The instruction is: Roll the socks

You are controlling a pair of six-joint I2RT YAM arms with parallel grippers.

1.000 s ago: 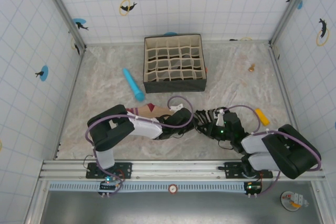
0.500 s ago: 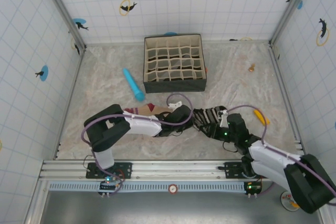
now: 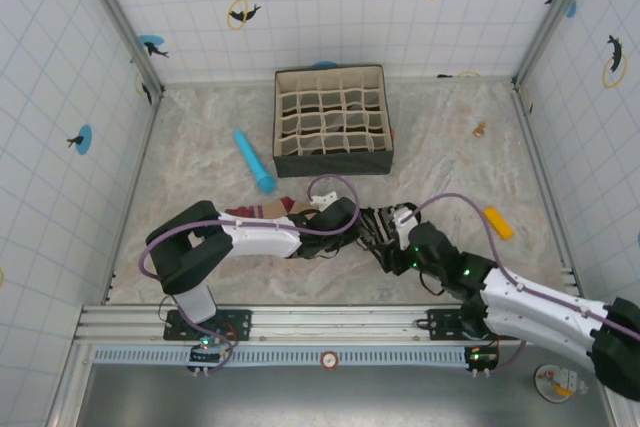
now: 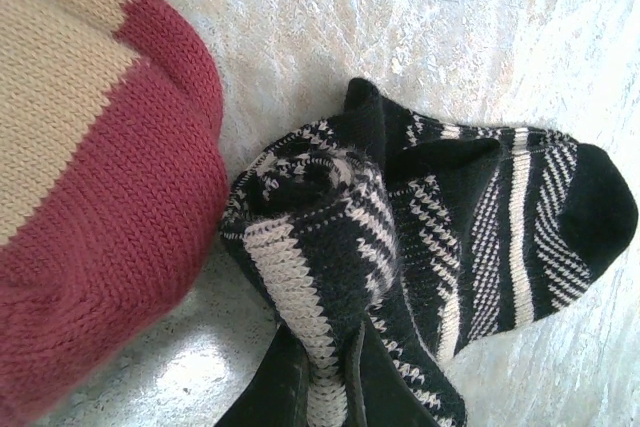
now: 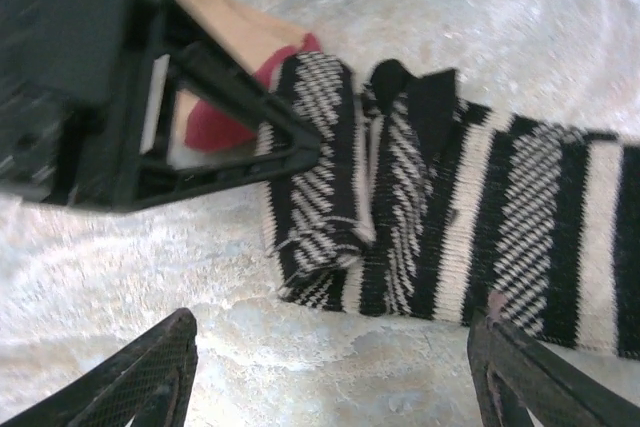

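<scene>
Left gripper was clamped down narrow, jaws pinched hard on the rolled end of the black-and-white striped sock, with the knit squeezed between two dark fingers at the bottom of the left wrist view. That roll was a short, fat coil at one end only. The rest of the sock lay flat and a bit rumpled on the marbled table.

Just beside the coil sat the maroon end of the peach sock, the peach knit running off past the frame edge.

Over on the other side, the right gripper stood wide, its two fingers spread far apart above the flat stretch of the striped sock and gripping nothing. From the right wrist, the left gripper's black tips showed closed on the coil.

From above, both grippers met nose to nose at the near middle of the table, with the striped sock between them and the peach sock tucked along the left arm. A blue cylinder lay well apart, toward the far left, near a compartment box.
</scene>
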